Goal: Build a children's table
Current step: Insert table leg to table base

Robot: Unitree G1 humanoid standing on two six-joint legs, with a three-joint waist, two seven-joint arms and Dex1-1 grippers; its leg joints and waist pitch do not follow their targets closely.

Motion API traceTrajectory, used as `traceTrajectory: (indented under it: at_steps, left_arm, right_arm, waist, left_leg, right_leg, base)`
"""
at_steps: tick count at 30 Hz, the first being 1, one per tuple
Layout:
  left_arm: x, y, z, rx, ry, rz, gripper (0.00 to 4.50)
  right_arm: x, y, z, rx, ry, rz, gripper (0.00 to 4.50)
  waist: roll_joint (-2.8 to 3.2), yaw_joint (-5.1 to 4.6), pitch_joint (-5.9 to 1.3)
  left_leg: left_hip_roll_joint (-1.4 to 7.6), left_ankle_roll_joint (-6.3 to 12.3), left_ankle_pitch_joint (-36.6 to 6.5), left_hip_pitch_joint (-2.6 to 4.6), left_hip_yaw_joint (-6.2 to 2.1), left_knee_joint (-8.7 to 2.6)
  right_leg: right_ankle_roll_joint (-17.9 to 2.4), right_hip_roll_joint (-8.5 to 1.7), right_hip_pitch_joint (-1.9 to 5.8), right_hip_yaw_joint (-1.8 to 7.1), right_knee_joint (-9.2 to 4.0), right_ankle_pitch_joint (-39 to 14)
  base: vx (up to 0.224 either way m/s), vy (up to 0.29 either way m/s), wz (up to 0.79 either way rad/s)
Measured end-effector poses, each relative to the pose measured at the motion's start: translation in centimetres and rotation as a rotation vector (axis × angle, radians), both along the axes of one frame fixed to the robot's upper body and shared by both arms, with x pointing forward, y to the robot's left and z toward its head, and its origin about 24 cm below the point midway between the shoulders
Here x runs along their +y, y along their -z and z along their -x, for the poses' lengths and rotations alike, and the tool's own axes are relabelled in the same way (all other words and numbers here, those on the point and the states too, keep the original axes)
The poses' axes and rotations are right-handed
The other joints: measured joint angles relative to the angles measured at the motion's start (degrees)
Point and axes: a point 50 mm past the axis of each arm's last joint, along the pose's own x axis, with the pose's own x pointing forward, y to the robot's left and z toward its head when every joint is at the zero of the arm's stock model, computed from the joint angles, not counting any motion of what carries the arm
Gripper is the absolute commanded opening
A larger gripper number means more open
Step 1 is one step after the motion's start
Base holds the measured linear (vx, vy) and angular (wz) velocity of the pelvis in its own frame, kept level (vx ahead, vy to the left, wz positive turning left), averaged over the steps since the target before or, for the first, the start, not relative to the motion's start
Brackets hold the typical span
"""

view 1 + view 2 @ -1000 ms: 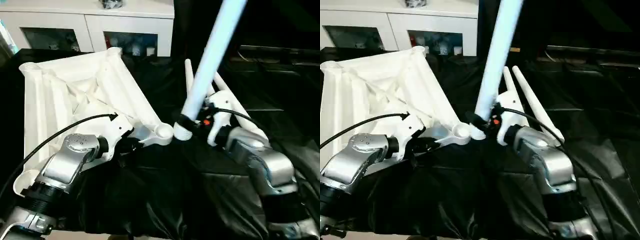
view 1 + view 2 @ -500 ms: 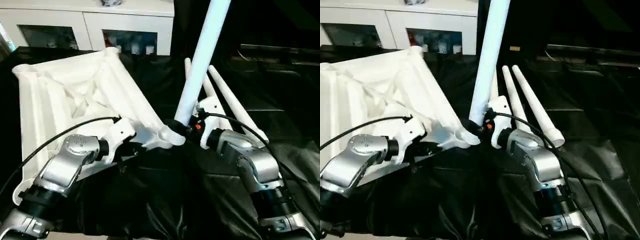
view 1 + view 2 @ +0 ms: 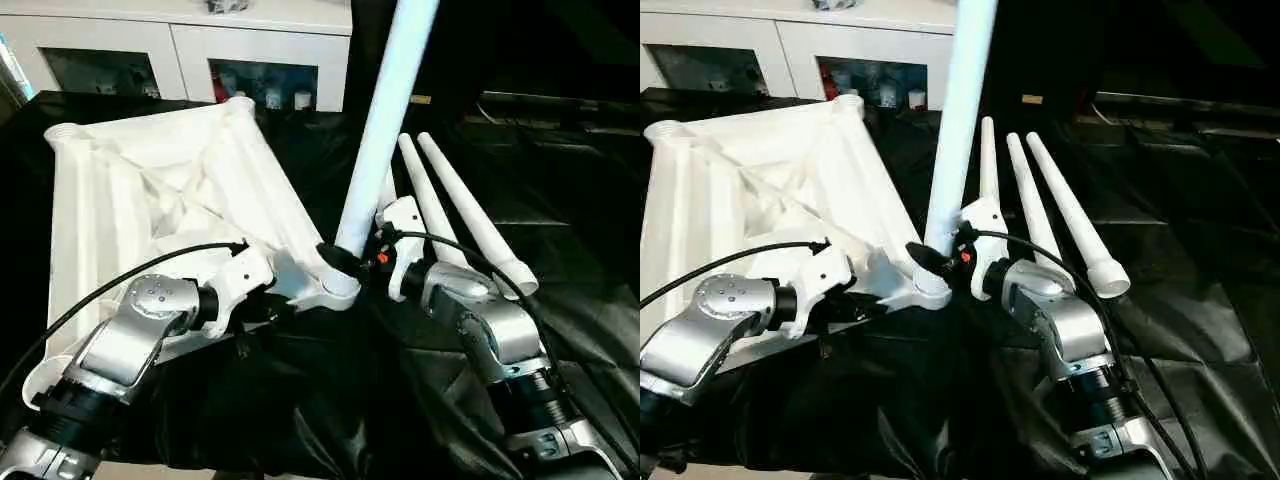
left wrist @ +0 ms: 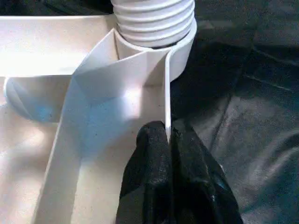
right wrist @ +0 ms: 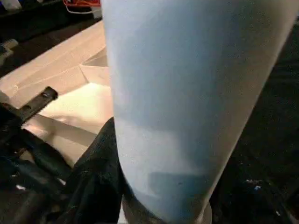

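The children's table [image 3: 150,190] could cross-thread: right gripper [image 3: 930,258] clamps the leg [image 3: 385,110] slanted; left gripper [image 4: 167,140] pinches a rib.

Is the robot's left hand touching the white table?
Touching. In the left wrist view, the left gripper is shut on the table top's thin rib, below the leg.

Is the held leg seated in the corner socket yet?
Partly in: the leg's threaded end stands in the corner socket, threads showing above its rim.
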Motion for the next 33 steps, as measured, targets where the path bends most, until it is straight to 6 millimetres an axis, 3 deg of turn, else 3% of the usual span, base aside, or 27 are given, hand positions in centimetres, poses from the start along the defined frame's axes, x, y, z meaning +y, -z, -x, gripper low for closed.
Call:
traceTrajectory:
  at_steps: [11, 15, 24, 33]
  left_arm:
    - [-0.1, 0.0, 0.0, -0.002, -0.003, 0.004, 0.00]
    - [-0.5, 0.1, -0.2, -0.013, -0.006, 0.023, 0.00]
    - [-0.9, 0.2, -0.2, -0.008, -0.002, 0.036, 0.00]
    - [-1.1, 0.3, -0.2, -0.009, 0.015, 0.033, 0.00]
  right_arm:
    - [-0.1, 0.1, 0.0, -0.001, 0.004, -0.009, 1.91]
    - [-1.1, 0.6, 0.4, 0.009, 0.048, -0.058, 1.91]
    - [-2.3, 1.5, 1.5, 0.025, 0.107, -0.132, 1.91]
    - [-2.2, 1.1, 1.7, -0.031, 0.075, -0.033, 1.91]
  waist:
    - [-0.10, 0.01, -0.03]
    - [-0.13, 0.79, -0.04]
    - [-0.08, 0.87, -0.06]
    - [-0.02, 0.87, -0.08]
  left_leg:
    - [0.00, 0.00, 0.0, 0.03, 0.01, 0.00]
    - [-0.01, 0.00, 0.0, 0.02, 0.04, 0.00]
    - [-0.02, 0.00, 0.0, 0.01, 0.08, 0.00]
    - [-0.02, 0.00, 0.0, 0.01, 0.08, 0.00]
  right_leg:
    - [0.0, 0.00, 0.02, 0.03, 0.01, 0.0]
    - [0.0, -0.01, 0.07, 0.07, -0.02, 0.0]
    - [0.0, -0.06, 0.09, 0.10, 0.01, 0.0]
    - [0.2, -0.06, 0.17, 0.12, 0.02, -0.1]
  base:
    - [0.000, 0.000, 0.00]
    - [0.000, 0.000, 0.00]
    - [0.000, 0.000, 0.00]
    - [0.000, 0.000, 0.00]
